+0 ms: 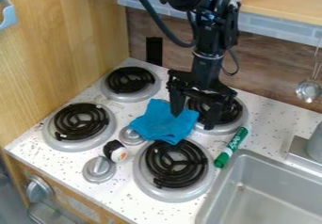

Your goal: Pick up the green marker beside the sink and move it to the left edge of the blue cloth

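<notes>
Toy kitchen: wooden wall (63, 35) at left, brown wood-grain backsplash (270, 63) with a strip of grey tiles (277, 29) above it, white speckled counter (264, 117).

- Gripper (194, 118), black, 1: hangs from the arm (206, 44), pointing down over the rear right part of the stove. Its 2 fingers are spread, 1 over the cloth, the other over the rear right burner. Whether the first touches the fabric cannot be told.
- Cloth (165, 124), blue, 1: crumpled, lying amid the burners. Its front edge meets the front right burner; its left corner laps over the upper knob.
- Burners, 4: black coils in silver pans; rear left (129, 94), front left (56, 138), rear right (236, 123), front right (179, 194).
- Counter knobs, silver, 2: upper (129, 137), partly under the cloth; lower (99, 167), between the front left and front right burners.
- Small black-and-white object (116, 151), 1: lying between the 2 knobs.
- Marker (232, 146), green and white, 1: lying aslant at the right of the burners, near the sink's rear left corner.
- Sink (267, 190), grey, 1: front right, with part of a faucet (314, 145) behind it.
- Metal ladle (309, 91), 1: hanging at the right, before the backsplash.
- Front knob (39, 189), silver, 1: on the stove's wooden front panel.
</notes>
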`<action>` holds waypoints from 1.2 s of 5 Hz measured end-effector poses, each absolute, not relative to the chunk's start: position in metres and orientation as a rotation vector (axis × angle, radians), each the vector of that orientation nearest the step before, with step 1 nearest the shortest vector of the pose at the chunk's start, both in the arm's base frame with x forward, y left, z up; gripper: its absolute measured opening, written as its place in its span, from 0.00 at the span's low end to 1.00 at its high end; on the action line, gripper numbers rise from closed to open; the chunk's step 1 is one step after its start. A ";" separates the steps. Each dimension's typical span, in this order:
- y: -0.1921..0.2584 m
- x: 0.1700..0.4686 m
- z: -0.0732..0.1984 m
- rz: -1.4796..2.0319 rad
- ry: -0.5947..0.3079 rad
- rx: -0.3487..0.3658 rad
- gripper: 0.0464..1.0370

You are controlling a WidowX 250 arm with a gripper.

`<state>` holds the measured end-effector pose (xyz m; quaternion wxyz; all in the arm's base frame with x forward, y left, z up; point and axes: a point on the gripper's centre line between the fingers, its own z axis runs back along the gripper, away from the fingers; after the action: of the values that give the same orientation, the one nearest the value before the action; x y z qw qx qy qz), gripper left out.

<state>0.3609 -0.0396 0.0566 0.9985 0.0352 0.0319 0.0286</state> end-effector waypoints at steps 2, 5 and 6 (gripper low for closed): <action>-0.046 0.368 0.030 -0.016 0.158 0.042 0.97; -0.051 0.375 -0.001 0.130 -0.031 -0.001 0.97; -0.057 0.376 -0.005 0.115 -0.080 -0.015 0.97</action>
<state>0.3763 -0.0572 -0.0047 0.9975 -0.0073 -0.0400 0.0572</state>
